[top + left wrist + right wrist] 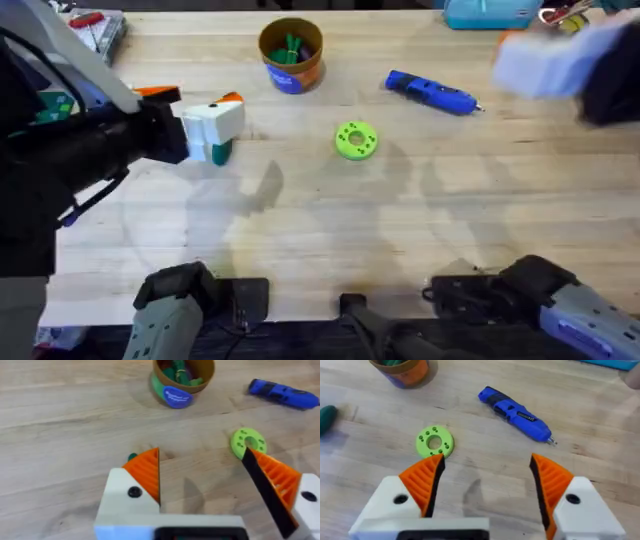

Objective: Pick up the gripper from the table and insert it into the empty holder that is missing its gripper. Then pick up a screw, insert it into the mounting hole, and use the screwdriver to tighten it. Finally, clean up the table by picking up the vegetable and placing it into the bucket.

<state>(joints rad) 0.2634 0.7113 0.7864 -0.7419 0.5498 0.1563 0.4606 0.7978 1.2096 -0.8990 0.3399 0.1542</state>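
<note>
The dark green vegetable (220,152) lies on the table just under my left gripper (205,105). It peeks out behind one orange pad (147,472) in the left wrist view and sits at the edge (326,415) of the right wrist view. The left gripper (200,460) is open and holds nothing. The orange-brown bucket (290,55) stands at the back with green pieces inside. To its right lies the blue screwdriver (432,92). My right gripper (555,60) hovers at the far right, open (487,462) and empty. The loose gripper, holder and screw are out of view.
A lime-green disc with holes (356,140) lies mid-table, between the vegetable and the screwdriver. A light blue box (485,12) sits at the back right edge. Packaged items (95,28) lie at the back left.
</note>
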